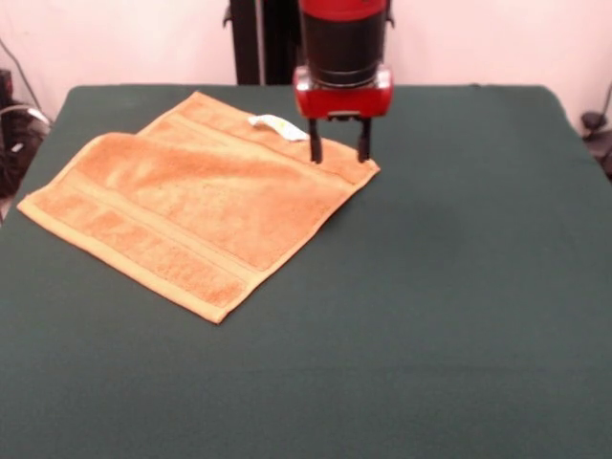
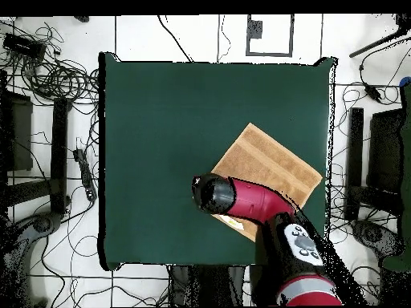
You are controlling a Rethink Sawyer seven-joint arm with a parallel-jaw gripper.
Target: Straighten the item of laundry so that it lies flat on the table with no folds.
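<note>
- Towel (image 1: 186, 206) lies on the green tabletop (image 1: 430, 316), one part folded over itself, white tag (image 1: 277, 125) showing at its far edge.
- Gripper (image 1: 338, 151) hangs over the towel's corner, fingers (image 1: 315, 145) spread apart, tips above the cloth, grasping nothing.

No readable text anywhere; small white tag (image 1: 277, 125) on orange-tan terry towel (image 1: 191, 206) too small to read.

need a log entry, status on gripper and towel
Gripper open, fingers above towel's right corner. Towel folded over itself, not flat. Table unobstructed around it.
</note>
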